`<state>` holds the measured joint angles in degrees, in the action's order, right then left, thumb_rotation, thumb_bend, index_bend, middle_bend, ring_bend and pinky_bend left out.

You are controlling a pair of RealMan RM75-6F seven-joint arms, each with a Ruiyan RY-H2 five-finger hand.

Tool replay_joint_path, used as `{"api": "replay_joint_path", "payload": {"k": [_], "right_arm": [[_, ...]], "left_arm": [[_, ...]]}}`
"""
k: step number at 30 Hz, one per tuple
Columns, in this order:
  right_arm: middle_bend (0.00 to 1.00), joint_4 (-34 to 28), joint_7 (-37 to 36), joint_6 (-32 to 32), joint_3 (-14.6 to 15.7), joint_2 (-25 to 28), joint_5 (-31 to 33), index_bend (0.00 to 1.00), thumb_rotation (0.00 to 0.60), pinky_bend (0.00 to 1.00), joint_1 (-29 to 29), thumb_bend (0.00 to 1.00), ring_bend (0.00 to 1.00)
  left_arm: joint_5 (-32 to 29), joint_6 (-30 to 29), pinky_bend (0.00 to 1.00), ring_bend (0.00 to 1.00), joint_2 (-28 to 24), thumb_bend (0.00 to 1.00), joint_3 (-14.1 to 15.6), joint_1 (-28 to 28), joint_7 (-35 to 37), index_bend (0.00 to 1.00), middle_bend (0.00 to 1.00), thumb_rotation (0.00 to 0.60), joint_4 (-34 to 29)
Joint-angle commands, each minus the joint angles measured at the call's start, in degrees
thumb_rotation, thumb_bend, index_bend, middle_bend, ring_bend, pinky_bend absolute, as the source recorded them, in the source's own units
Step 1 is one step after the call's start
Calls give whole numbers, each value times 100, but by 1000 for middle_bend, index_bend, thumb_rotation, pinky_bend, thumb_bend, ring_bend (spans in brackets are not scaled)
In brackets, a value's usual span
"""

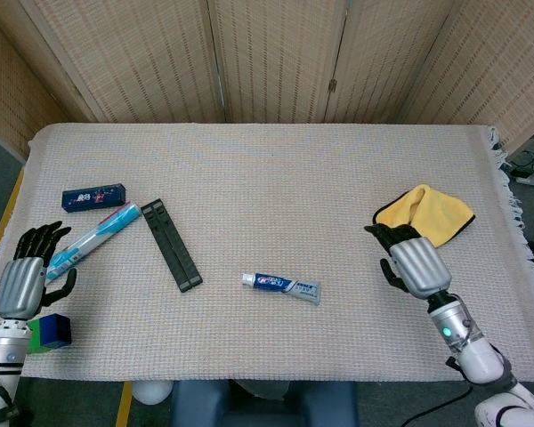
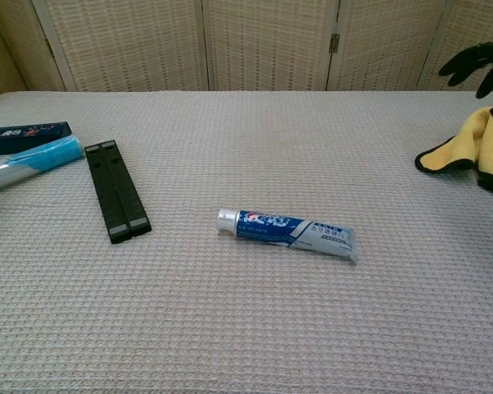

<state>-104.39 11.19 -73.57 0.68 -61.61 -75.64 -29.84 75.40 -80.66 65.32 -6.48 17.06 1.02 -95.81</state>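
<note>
Toothpaste tube (image 1: 281, 285), blue and white with writing too small to read surely, lies flat on the woven cloth near the table's middle, cap to the left, well apart from both hands. The right hand (image 1: 415, 261) hovers empty, fingers spread, just beside the yellow cloth (image 1: 433, 215). The left hand (image 1: 23, 277), empty with loosely curled fingers, sits near the green-and-blue block (image 1: 49, 332); a light blue tube (image 1: 87, 240), dark blue box (image 1: 93, 197) and black strip (image 1: 171, 244) lie on the left.

Glossy plastic toothpaste tube (image 1: 282, 285), woven matt tablecloth (image 1: 276, 187)
</note>
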Motion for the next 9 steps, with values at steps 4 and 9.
{"api": "replay_joint_path", "payload": {"k": [4,9], "right_arm": [[212,41,-308,-1118,361,404,-628,173,600,203,1030,644,266],[213,309,-471,-1662,467,303,-805,173,600,203,1615,644,267]], "left_arm": [[-81,-461,0,88,-21,548,131,-393,-636,193,128,600,-68],[40,-655,0,89,-43,548,300,-659,-761,194,131,600,-274]]}}
